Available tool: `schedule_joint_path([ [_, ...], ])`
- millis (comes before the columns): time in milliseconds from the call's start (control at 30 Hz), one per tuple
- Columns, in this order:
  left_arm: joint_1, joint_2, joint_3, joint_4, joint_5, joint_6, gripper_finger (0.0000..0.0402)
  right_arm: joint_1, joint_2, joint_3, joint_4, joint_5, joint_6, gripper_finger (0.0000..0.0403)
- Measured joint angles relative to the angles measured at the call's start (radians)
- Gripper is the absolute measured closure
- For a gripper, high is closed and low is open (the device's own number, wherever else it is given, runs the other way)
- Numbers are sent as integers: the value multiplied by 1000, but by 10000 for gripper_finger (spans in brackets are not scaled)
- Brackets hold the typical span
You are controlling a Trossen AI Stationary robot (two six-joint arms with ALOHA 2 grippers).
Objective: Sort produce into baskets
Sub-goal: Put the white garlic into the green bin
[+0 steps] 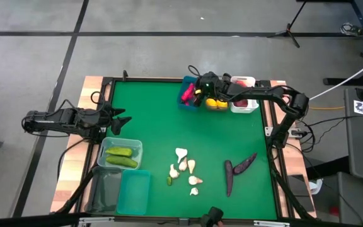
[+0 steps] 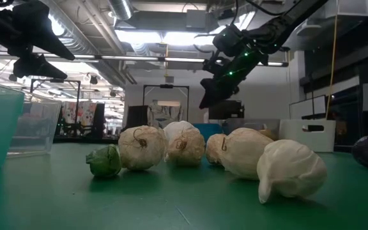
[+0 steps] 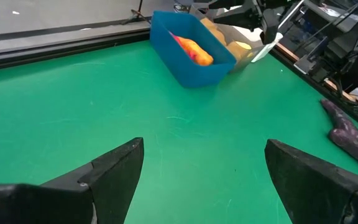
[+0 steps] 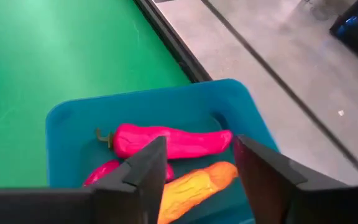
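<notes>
My right gripper (image 4: 197, 149) is open and empty, just above the blue bin (image 4: 73, 124) at the table's far edge (image 1: 197, 93). In that bin lie a pink pepper (image 4: 173, 140) and an orange carrot (image 4: 194, 183). Beside it, yellow lemons (image 1: 216, 103) fill a clear bin and red apples lie in the white bin (image 1: 243, 101). My left gripper (image 1: 115, 120) is open and empty at the table's left edge, above the mat (image 3: 204, 155). White garlic bulbs (image 1: 184, 169) and two purple eggplants (image 1: 238, 167) rest on the mat.
A clear bin with two green cucumbers (image 1: 121, 156) stands near the left edge, with a dark clear bin (image 1: 104, 189) and a teal bin (image 1: 135, 192) at the near left corner. A small green piece (image 1: 169, 181) lies by the garlic. The mat between the garlic and the blue bin is bare.
</notes>
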State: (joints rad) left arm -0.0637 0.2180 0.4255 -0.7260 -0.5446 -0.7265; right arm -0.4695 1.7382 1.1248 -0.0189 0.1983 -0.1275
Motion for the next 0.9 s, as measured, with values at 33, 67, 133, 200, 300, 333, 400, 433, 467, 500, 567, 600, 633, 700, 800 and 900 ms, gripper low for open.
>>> schedule_joint_path([
  [33, 0, 0, 0, 0, 0, -1, 73, -3, 0, 0, -3, -10, 11, 211],
  [67, 0, 0, 0, 0, 0, -4, 73, -4, 0, 0, -6, -15, 20, 205],
  [133, 0, 0, 0, 0, 0, -5, 73, -11, 0, 0, -14, -18, 32, 194],
  [200, 0, 0, 0, 0, 0, -5, 73, -12, 0, 0, -16, -16, 37, 187],
  [300, 0, 0, 0, 0, 0, -6, 73, -16, 0, 12, -30, -33, 44, 182],
  [333, 0, 0, 0, -1, 0, -6, 73, -16, 0, 26, -44, -53, 44, 182],
  [400, 0, 0, 0, -1, 0, -6, 73, -15, 0, 66, -69, -106, 45, 182],
  [433, 0, 0, 0, -2, 0, -6, 73, -15, 0, 89, -83, -142, 47, 182],
  [467, 0, 0, 0, -3, 0, -6, 73, -13, 0, 113, -102, -187, 53, 182],
  [500, 0, 0, 0, -4, 0, -6, 73, -8, 0, 141, -122, -238, 67, 182],
  [567, 0, 0, 0, -4, 0, -6, 73, 4, -1, 198, -159, -337, 80, 182],
  [600, 0, 0, 0, -4, 0, -6, 73, 13, -2, 224, -178, -386, 86, 182],
  [633, 0, 0, 0, -5, 0, -6, 73, 27, -3, 248, -194, -431, 96, 182],
  [700, 0, 0, 0, -5, 0, -5, 73, 64, -3, 283, -207, -524, 128, 182],
  [800, 0, 0, 0, -5, 0, -5, 73, 152, -3, 298, -219, -653, 180, 182],
  [900, 0, 0, 0, -5, 0, -5, 73, 282, -4, 297, -243, -649, 189, 182],
])
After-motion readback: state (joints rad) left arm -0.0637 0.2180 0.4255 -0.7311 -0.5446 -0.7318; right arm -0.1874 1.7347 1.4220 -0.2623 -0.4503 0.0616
